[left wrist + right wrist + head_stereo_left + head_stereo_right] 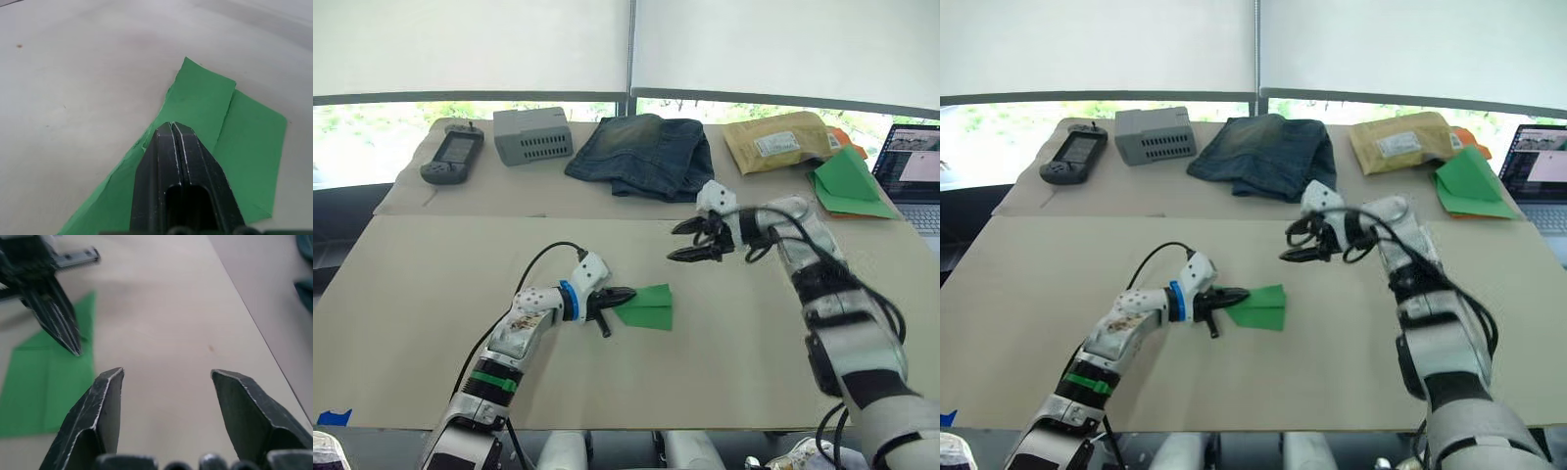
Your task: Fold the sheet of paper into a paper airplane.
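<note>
The sheet of paper (649,306) lies flat on the beige table (431,294) as a folded bright green wedge, its point toward my left arm. My left gripper (624,294) is shut, and its closed fingertips (173,129) rest on the paper's pointed end (244,147). My right gripper (690,241) hangs open a little above the table, beyond and to the right of the paper, with nothing between its fingers (105,396). The right wrist view shows the paper (44,391) with the left gripper's shut tip (73,347) on it.
Along the far side of the table lie a handheld device (453,157), a grey box (533,134), folded jeans (641,152), a padded envelope (775,140) and a bigger green paper (847,183). A laptop (913,166) sits at the far right.
</note>
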Controlling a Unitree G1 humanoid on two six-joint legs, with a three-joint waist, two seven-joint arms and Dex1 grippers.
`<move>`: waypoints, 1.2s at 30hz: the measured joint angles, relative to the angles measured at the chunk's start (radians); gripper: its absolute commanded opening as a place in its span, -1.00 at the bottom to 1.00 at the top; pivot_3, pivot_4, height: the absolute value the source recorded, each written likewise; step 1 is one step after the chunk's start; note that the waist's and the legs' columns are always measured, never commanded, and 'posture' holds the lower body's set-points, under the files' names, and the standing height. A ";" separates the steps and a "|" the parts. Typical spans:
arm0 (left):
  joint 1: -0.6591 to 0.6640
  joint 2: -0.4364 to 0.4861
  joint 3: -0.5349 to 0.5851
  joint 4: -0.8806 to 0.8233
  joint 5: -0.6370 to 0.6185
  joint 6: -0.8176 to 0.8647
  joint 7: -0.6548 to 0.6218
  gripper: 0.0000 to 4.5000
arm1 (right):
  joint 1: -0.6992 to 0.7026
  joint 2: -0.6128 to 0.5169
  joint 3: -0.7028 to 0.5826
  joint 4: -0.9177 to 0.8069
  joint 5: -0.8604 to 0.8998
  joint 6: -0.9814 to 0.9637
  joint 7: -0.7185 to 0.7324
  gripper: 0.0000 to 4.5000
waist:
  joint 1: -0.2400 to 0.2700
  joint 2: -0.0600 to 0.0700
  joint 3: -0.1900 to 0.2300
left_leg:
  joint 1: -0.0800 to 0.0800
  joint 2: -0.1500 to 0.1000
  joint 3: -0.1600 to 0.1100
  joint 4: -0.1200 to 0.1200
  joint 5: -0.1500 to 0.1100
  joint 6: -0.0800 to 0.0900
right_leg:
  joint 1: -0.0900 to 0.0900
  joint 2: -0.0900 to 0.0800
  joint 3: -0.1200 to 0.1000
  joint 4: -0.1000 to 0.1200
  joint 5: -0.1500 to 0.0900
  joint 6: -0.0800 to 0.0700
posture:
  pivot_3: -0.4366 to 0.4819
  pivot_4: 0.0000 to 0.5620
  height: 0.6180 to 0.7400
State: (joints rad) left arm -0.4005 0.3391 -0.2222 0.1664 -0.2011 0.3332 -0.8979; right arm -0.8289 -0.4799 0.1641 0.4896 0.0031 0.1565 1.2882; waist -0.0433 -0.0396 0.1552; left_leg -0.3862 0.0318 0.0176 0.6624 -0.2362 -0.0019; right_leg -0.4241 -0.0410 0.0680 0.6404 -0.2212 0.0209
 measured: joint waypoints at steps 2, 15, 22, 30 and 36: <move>-0.004 -0.003 -0.002 0.001 0.000 0.001 -0.002 -1.00 | 0.162 0.025 -0.005 -0.244 0.022 0.098 -0.076 -0.12 | 0.003 0.000 0.000 | -0.002 0.000 -0.001 0.000 0.000 0.000 | -0.002 0.000 0.000 0.000 0.000 0.000 | -0.05 -0.47 1.00; -0.021 0.015 -0.010 0.009 0.009 0.009 -0.027 -1.00 | 0.585 0.184 0.023 -0.767 0.015 0.411 -0.537 -0.99 | 0.000 0.000 0.000 | -0.001 -0.001 0.000 0.001 0.000 0.000 | -0.001 -0.001 0.000 -0.001 -0.005 0.007 | -0.05 -0.47 1.00; -0.045 0.014 -0.017 0.038 0.012 -0.003 -0.038 -1.00 | 0.653 0.191 0.037 -0.773 0.012 0.416 -0.644 -0.99 | 0.002 0.000 0.000 | -0.002 -0.001 -0.001 0.001 0.000 0.000 | 0.000 -0.001 0.000 -0.003 -0.005 0.007 | -0.05 -0.47 1.00; -0.042 0.015 -0.014 0.040 0.011 -0.001 -0.033 -1.00 | 0.692 0.185 0.055 -0.782 0.020 0.394 -0.681 -0.99 | 0.000 0.000 0.000 | 0.000 -0.001 -0.001 0.001 0.000 0.000 | 0.001 -0.001 0.000 -0.003 -0.005 0.007 | -0.05 -0.47 1.00; -0.039 0.017 -0.016 0.037 0.011 -0.002 -0.036 -1.00 | 0.727 0.170 0.000 -0.796 0.060 0.402 -0.702 -0.99 | 0.002 0.000 0.000 | 0.000 -0.001 -0.001 0.001 0.000 0.000 | 0.001 -0.001 0.000 -0.003 -0.005 0.007 | -0.05 -0.47 1.00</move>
State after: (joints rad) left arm -0.4394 0.3563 -0.2378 0.2033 -0.1896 0.3309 -0.9338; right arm -0.1018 -0.3103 0.1642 -0.3067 0.0634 0.5585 0.5863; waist -0.0417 -0.0398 0.1554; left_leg -0.3866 0.0305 0.0168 0.6631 -0.2361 -0.0020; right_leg -0.4227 -0.0418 0.0683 0.6372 -0.2259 0.0276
